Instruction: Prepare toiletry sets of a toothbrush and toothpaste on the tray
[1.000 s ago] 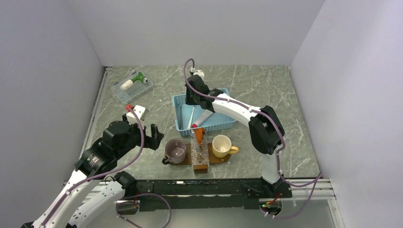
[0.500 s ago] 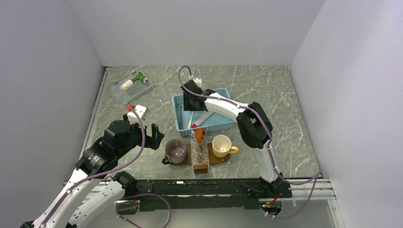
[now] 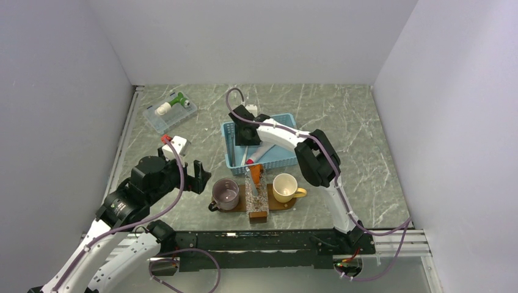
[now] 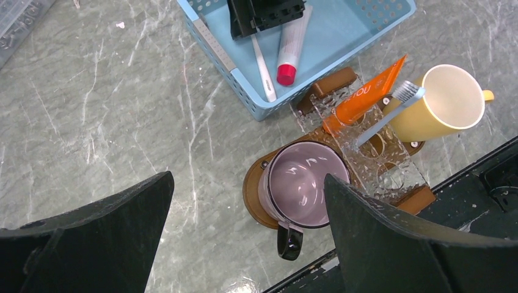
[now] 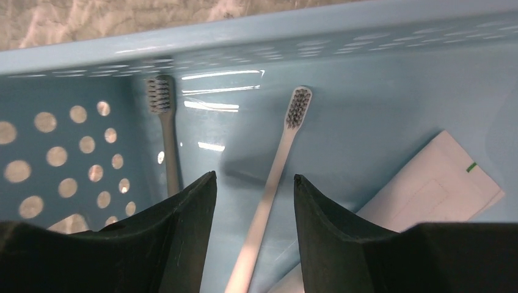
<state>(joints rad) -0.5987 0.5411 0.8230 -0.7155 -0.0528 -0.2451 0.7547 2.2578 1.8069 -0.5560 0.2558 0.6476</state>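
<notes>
Dark-brown wooden tray (image 4: 251, 194): flat on the grey marbled table (image 4: 110, 110), just on the near side of the basket; carrying a purple mug (image 4: 302, 186), a clear holder (image 4: 382, 162) and a yellow mug (image 4: 449, 101).
Orange toothpaste (image 4: 366, 94): leaning in the clear holder, flat end uppermost, beside a grey-handled brush (image 4: 391, 113) slotted into the same holder.
White toothbrush (image 5: 278, 165): lying flat on the floor of the light-blue basket (image 5: 366, 36), bristles toward the far wall, handle running back between the right fingers (image 5: 183, 238).
Right gripper (image 5: 255, 180): lowered into the basket, jaws apart, one on each side of the handle with a gap showing on both sides; not clamped on it.
Left gripper (image 4: 244, 183): spread wide, holding nothing, hovering above the table close to the purple mug.
Red-capped white tube (image 4: 290, 52): in the basket, alongside the toothbrush.
</notes>
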